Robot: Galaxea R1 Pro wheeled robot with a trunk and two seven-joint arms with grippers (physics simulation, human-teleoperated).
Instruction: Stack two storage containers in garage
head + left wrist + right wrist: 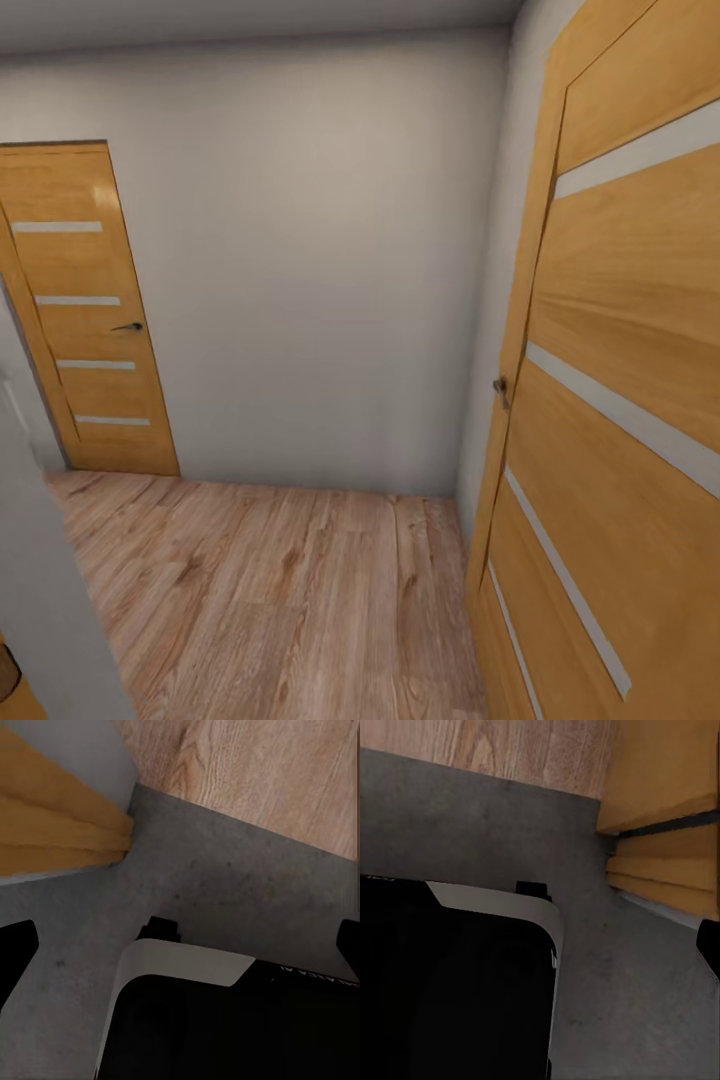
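Nearest the head camera, an orange wooden door (620,400) with pale horizontal stripes is seen at a slant, with a small metal handle (500,390) on its far edge. Beyond that door, a grey wall (320,270) closes off the narrow hallway, and a second orange door (90,310) of the same pattern (shut, with a dark lever handle) is set at the far end of that wall, well apart from the nearer door. Pale wood plank flooring (270,600) is laid between the two doors.

Through the left wrist camera, the robot's black base with a white trim (225,1020) is shown resting on dark grey mottled concrete floor (225,885), which meets the wood planks along a straight threshold; an orange door frame (52,825) stands just beside that threshold. The left gripper (180,945) is represented by two dark fingertips (15,945) at opposite picture edges, spread wide apart with nothing held between them.

Through the right wrist camera, the same base and concrete are shown, with an orange door edge (667,802) beside the threshold. One dark fingertip (711,945) of the right gripper is visible at the picture edge, so its state cannot be told.

Neither storage container can be located in these views.
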